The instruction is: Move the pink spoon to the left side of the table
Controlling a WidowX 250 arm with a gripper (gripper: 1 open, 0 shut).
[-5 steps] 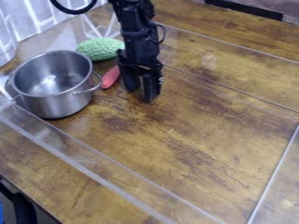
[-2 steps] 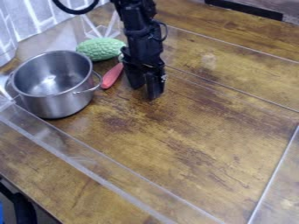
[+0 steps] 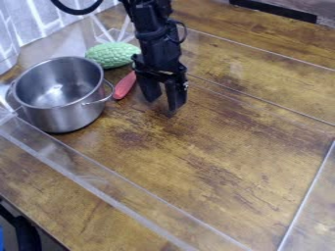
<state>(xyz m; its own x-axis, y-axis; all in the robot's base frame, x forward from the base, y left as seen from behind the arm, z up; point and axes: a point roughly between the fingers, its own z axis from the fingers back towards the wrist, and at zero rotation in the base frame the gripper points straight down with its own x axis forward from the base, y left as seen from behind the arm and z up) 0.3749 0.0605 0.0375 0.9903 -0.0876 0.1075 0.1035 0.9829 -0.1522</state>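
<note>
The pink spoon (image 3: 124,86) lies on the dark wooden table (image 3: 222,137), between the steel pot (image 3: 55,92) and my gripper. Only part of its pinkish-red handle shows; its silvery end is hidden. My black gripper (image 3: 163,101) points down just right of the spoon, fingertips close to the tabletop. Its fingers stand slightly apart with nothing between them. It is not touching the spoon.
A green knobbly toy bitter melon (image 3: 114,54) lies behind the spoon, next to the pot. Clear plastic strips (image 3: 118,176) cross the table. A pale cloth (image 3: 26,25) hangs at the back left. The table's front edge runs along the lower left.
The gripper's fingers have spread slightly apart and it has shifted a touch; the spoon, pot and toy bitter melon have not moved.
</note>
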